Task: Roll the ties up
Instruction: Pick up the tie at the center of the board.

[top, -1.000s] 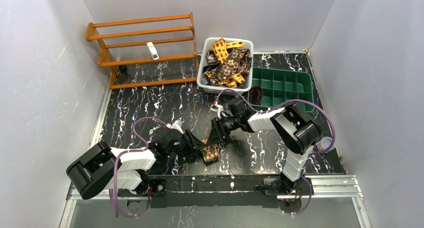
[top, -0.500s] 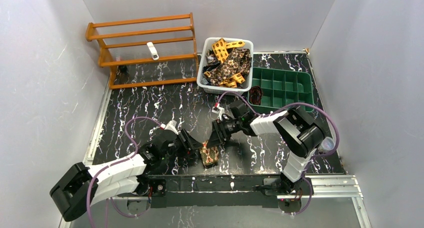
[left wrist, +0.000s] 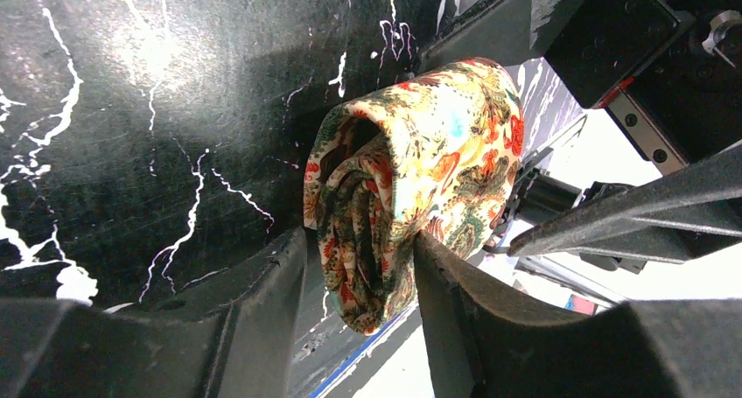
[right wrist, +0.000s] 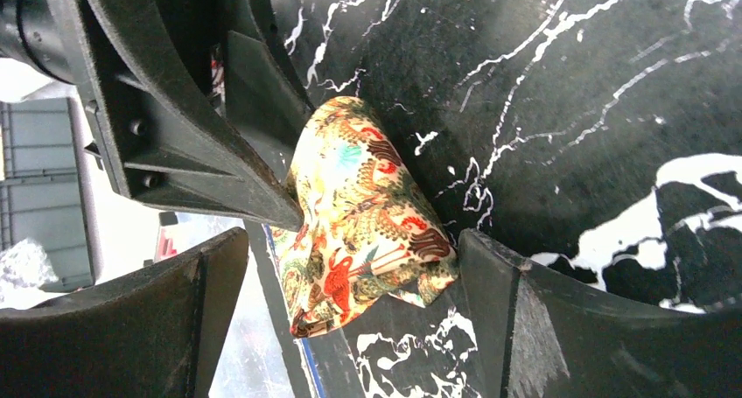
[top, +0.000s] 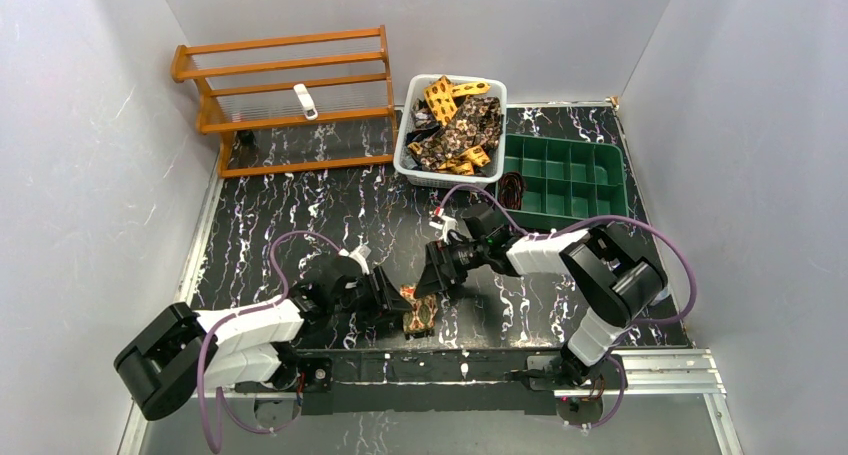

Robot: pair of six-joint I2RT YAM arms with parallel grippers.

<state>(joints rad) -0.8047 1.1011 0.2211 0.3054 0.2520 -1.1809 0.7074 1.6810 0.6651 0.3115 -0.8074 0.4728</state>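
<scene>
Sitting at the table's (top: 300, 225) near edge, the rolled tie (top: 420, 313) looks light. Left wrist: the left gripper (left wrist: 359, 249) pinches it across its layers. Right wrist: the right gripper (right wrist: 350, 240) gapes wide; soft, slippery fabric likely unrolls unless squeezed.

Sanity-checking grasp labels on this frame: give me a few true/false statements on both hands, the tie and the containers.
1. The left hand is closed on a rolled tie. True.
2. The right hand is clamped shut on that tie. False: its fingers stand wide open on either side of it.
3. The white basket at the back holds more ties, unrolled. True.
4. The green tray sits left of the wooden rack. False: the tray is at the right, beside the basket, and the rack is at the far left.
</scene>
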